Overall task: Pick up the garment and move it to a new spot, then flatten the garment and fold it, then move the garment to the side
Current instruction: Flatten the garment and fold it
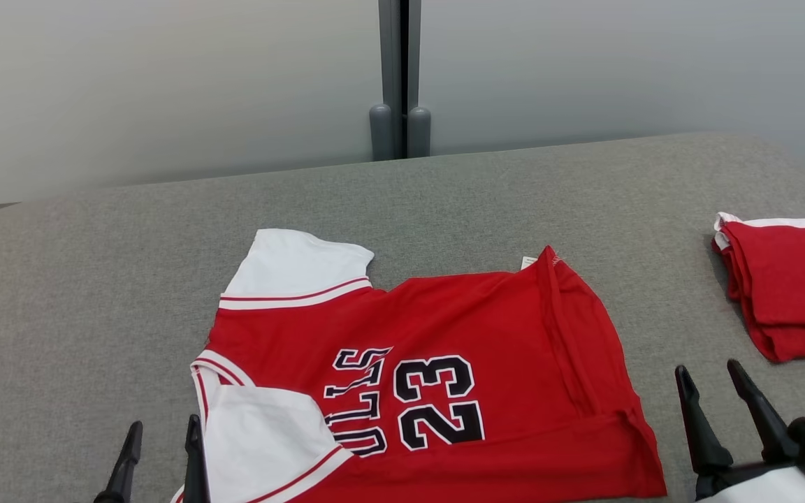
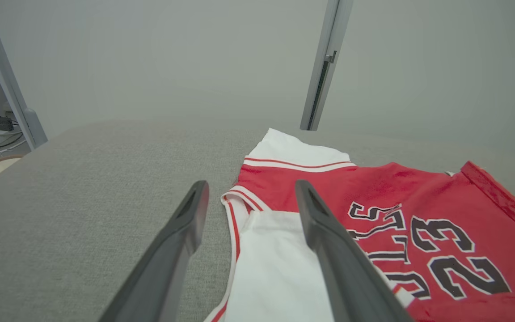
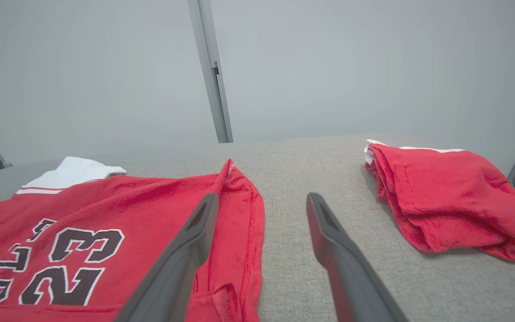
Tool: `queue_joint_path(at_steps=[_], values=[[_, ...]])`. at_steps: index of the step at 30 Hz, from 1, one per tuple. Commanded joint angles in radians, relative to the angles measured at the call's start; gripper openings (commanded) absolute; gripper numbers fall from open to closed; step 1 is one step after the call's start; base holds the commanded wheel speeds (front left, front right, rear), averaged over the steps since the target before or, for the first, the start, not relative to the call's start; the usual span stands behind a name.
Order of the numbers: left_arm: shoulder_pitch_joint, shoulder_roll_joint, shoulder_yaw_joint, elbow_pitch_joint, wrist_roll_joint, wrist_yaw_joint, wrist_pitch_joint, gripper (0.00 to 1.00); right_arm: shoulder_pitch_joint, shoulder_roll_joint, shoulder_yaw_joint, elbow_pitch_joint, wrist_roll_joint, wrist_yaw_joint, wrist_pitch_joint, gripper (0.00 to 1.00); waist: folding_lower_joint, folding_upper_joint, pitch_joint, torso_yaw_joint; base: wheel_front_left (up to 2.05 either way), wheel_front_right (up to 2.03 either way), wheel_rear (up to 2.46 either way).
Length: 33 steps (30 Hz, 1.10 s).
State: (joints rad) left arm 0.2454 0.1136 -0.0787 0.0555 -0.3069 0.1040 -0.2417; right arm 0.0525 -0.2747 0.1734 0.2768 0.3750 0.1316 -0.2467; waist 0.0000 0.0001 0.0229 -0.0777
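The garment (image 1: 444,342) is a red jersey with white sleeves and "23" in black, lying spread on the grey table, its near edge folded over; it also shows as the garment (image 2: 418,214) and the garment (image 3: 105,210). My left gripper (image 1: 163,436) stands open at the jersey's near left corner, beside the white sleeve (image 2: 271,268), holding nothing. My right gripper (image 1: 713,384) is open just off the jersey's right hem, above bare table, with its left finger (image 3: 195,241) over the hem's edge in the right wrist view.
A second red garment (image 1: 790,286), folded, lies at the table's right edge, also seen as the folded garment (image 3: 445,201). The grey padded table (image 1: 95,300) has rounded far corners. Grey wall panels and a post (image 1: 399,77) stand behind.
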Motion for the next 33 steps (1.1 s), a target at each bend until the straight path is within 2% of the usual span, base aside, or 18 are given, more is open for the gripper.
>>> queue_joint_path(at_steps=[1,8,19,22,25,26,30,33], values=[[-0.016,0.016,0.005,-0.029,0.022,0.014,-0.006,1.00,-0.016,0.009,-0.018,-0.047,-0.025,-0.002,0.001,1.00,0.0000,-0.0001,-0.007,-0.011,0.00,0.00,0.00],[-0.044,0.048,-0.004,-0.094,0.074,0.051,0.045,1.00,-0.003,0.036,-0.061,-0.192,-0.065,-0.002,0.081,1.00,0.0000,-0.0001,-0.013,-0.021,0.00,0.00,0.00],[-0.056,0.046,-0.028,-0.119,0.077,0.052,0.071,1.00,0.026,0.057,-0.083,-0.251,-0.075,-0.002,0.118,1.00,0.0000,-0.0001,0.012,-0.012,0.00,0.00,0.00],[-0.113,0.043,-0.052,-0.109,0.079,0.035,0.088,1.00,0.016,0.058,-0.088,-0.266,-0.075,-0.002,0.119,1.00,0.0000,-0.0001,0.049,-0.010,0.00,0.00,0.00],[-0.226,0.041,-0.091,-0.082,0.083,0.001,0.122,1.00,-0.006,0.061,-0.093,-0.286,-0.074,-0.002,0.116,1.00,0.0000,-0.0001,0.115,-0.011,0.00,0.00,0.00],[-0.329,0.036,-0.117,-0.045,0.082,-0.030,0.156,1.00,-0.024,0.061,-0.092,-0.294,-0.071,-0.002,0.113,1.00,0.0000,-0.0001,0.170,-0.016,0.00,0.00,0.00],[-0.556,0.037,-0.142,0.109,0.057,-0.103,0.221,1.00,-0.064,0.066,-0.084,-0.301,-0.064,-0.002,0.098,1.00,0.0000,-0.0001,0.271,-0.035,0.00,0.00,0.00],[-0.715,0.037,-0.138,0.266,0.034,-0.143,0.249,1.00,-0.100,0.070,-0.071,-0.291,-0.059,-0.002,0.082,1.00,0.0000,-0.0001,0.326,-0.061,0.00,0.00,0.00]])
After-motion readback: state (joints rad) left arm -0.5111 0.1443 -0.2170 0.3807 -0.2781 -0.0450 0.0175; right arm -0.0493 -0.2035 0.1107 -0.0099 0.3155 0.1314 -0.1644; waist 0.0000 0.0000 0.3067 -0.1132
